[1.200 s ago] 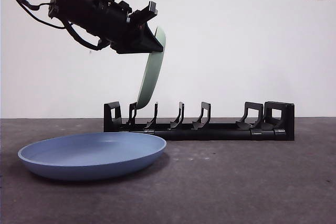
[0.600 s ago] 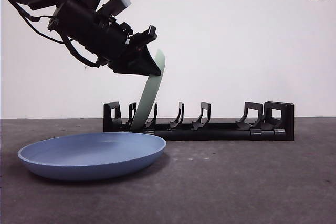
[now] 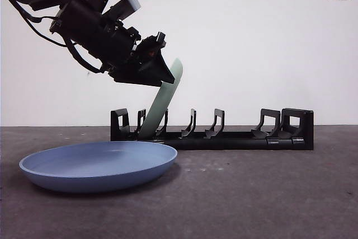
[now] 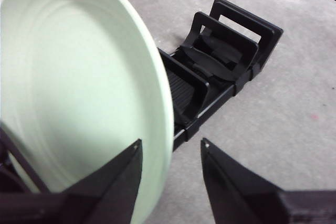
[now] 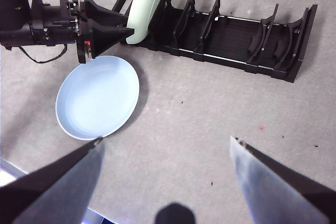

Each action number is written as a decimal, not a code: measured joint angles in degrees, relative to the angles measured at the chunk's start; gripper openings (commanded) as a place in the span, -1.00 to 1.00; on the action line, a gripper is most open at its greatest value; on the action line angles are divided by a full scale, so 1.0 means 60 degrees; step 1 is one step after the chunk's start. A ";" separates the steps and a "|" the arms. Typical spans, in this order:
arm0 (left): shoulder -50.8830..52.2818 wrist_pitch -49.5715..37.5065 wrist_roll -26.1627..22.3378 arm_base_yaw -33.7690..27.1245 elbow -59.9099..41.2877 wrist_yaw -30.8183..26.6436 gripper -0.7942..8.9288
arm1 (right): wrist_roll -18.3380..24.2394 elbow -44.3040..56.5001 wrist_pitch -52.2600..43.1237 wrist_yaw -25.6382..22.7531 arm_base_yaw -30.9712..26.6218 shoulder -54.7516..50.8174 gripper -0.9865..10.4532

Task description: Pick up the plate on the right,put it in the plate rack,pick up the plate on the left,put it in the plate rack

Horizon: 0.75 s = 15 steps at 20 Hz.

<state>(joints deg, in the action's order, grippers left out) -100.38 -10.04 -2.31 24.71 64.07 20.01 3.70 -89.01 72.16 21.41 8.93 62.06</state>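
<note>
Left gripper [image 3: 163, 76]: we are seeing it coming in from the upper left of the front view, its black jaws standing slightly apart, with the rim of the plate no longer pinched between them.

Pale green round plastic plate [image 3: 163, 103]: it is leaning on edge in the left end of the rack — its lower rim is sitting between the first prongs, its top tilting right.

Long low black plastic plate rack [image 3: 235, 132]: it is lying across the middle of the front view, its other slots standing bare.

Light blue round plate [image 3: 98, 165]: it is lying flat at the lower left, just in front of the rack.

Right gripper [image 5: 165, 148]: we are looking down from it, jaws spread wide — holding nothing, hanging well above the grey table [image 5: 210, 108].
</note>
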 measured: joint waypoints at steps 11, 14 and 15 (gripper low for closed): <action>0.2371 0.1843 0.0138 0.0000 0.0000 0.0200 -0.45 | 0.0000 0.0000 -0.0018 0.0007 0.0000 0.0237 -0.11; 0.3748 0.3366 -0.0007 0.0000 0.0000 0.0200 -0.42 | 0.0000 0.0000 -0.0237 0.0197 0.0000 0.0557 -0.11; 0.4273 0.3916 -0.0127 0.0000 0.0000 0.0200 -0.22 | 0.0000 0.0000 -0.0368 0.0503 0.0000 0.0740 -0.11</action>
<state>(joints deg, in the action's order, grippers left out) -74.74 13.45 -3.07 24.71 64.07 21.21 3.70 -89.01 69.95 24.43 8.93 66.50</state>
